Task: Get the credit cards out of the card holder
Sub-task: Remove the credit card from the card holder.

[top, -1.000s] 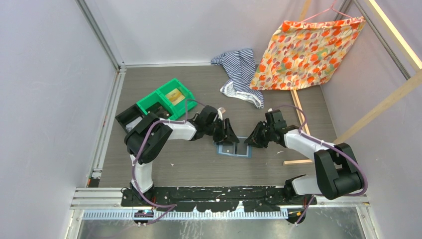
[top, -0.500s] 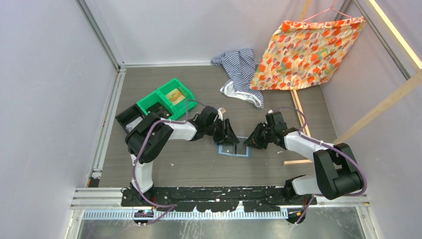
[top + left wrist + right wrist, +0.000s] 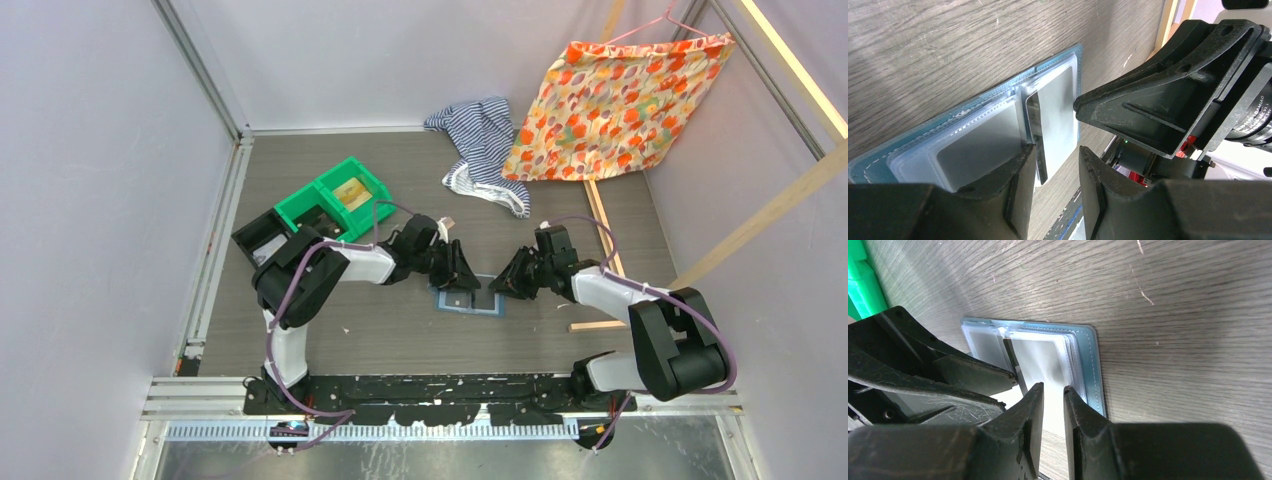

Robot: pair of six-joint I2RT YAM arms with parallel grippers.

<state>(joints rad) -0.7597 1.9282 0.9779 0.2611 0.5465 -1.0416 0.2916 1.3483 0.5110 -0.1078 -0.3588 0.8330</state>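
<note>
Overhead view wide; opposing wrist views close, share card holder [image 3: 1043, 360].

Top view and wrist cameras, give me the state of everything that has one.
card holder, open flat on the table.
credit card, dark edge showing at the fold, not yet out.
left gripper, open over the fold.
right gripper, jaws narrowly apart over the holder's right side, grip unclear.
green bin, upright, items inside.
striped cloth, crumpled.
floral cloth, hanging.
</note>
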